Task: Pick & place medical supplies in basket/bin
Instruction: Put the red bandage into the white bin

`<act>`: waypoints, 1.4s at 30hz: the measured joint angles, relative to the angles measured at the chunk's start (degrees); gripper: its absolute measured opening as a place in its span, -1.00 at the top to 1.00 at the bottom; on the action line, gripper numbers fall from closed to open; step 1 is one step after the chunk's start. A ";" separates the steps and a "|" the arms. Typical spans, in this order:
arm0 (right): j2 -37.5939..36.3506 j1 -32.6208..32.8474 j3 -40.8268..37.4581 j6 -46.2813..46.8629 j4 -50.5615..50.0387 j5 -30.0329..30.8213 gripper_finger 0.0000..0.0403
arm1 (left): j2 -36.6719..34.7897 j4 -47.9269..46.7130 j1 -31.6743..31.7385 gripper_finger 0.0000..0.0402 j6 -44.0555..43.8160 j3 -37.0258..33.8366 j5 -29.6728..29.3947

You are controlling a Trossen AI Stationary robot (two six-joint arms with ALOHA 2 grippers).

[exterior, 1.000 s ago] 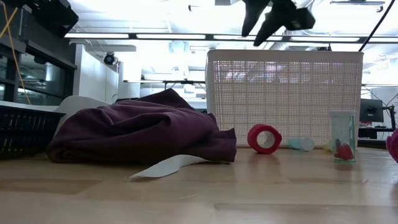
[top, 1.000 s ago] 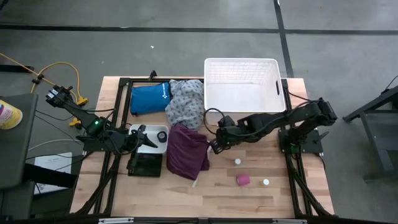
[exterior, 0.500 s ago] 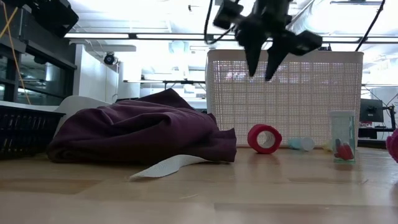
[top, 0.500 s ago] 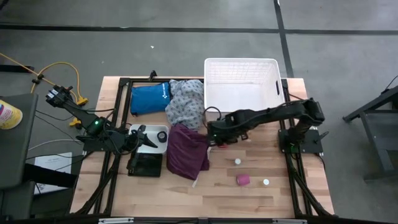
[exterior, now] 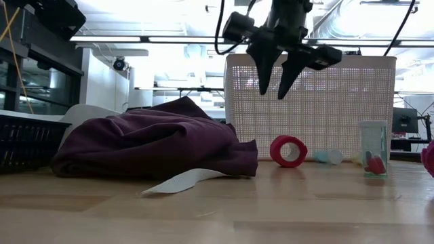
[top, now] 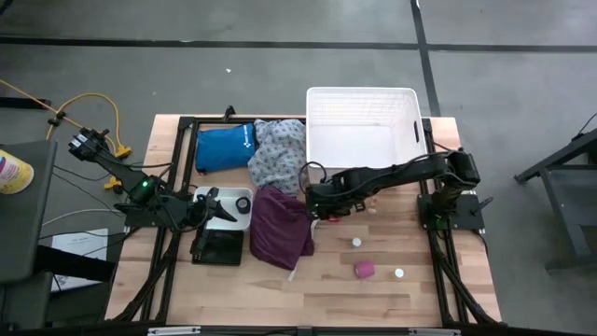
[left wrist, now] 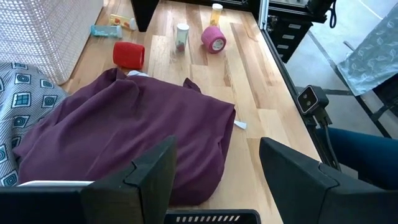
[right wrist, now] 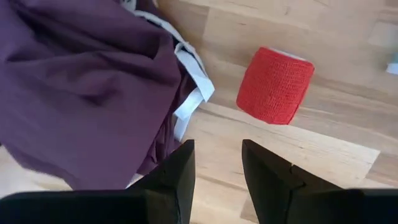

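- Right claw point(exterior: 277, 71) raised above the bench point(top: 326, 280), just in front of the white lattice basket point(top: 362, 126); fingers point(right wrist: 177, 171) spread, nothing between them.
- Directly below that claw, a red roll point(right wrist: 275, 84) on bare wood, in front of the basket wall and just beside the hem of the maroon cloth point(top: 282, 227); claw and roll apart, no contact.
- Maroon cloth heaped in front of the basket's near left corner, a white strip point(exterior: 180, 181) poking out from under its edge.
- Grey-patterned cloth point(top: 278, 154) touching the basket's left wall, with a blue pouch point(top: 226, 147) on its far side from the basket.
- Pink roll point(top: 364, 270) well in front of the basket, near the bench's front edge; one tiny white round piece point(top: 356, 243) between it and the basket, another point(top: 399, 273) just beside the pink roll.
- Small clear vial point(exterior: 373, 148) upright in front of the basket's right end, something red inside it.
- Left claw point(left wrist: 211, 171) far to the left of the basket, over the small white tray point(top: 229, 201), pointing toward the maroon cloth; fingers parted, empty.
- Small black mesh crate point(top: 218, 247) just in front of the white tray, well apart from the basket.
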 joint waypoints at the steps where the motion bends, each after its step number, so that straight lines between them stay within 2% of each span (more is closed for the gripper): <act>1: 0.04 -0.02 0.00 0.57 0.00 0.39 0.38 | 0.00 0.00 0.00 -0.11 0.00 0.00 0.00; 4: -0.03 -0.38 0.00 1.42 -0.37 0.61 0.28 | 0.00 0.00 0.00 -0.11 0.00 0.00 0.00; 13: -0.03 -0.41 0.00 3.11 -1.31 0.67 -0.24 | 0.00 0.02 0.00 -0.11 0.00 0.00 -0.02; 19: -0.03 -0.41 0.00 5.47 -3.38 1.67 -0.45 | 0.00 0.02 0.00 -0.11 0.00 0.00 0.00; 24: 0.38 -0.41 -0.29 7.52 -4.15 3.47 -0.50 | 0.00 0.04 0.00 -0.11 0.00 0.00 -0.02; 42: 8.82 -1.50 -0.50 9.08 -3.81 3.68 -0.49 | -0.01 0.27 0.00 -0.11 0.00 0.00 -0.02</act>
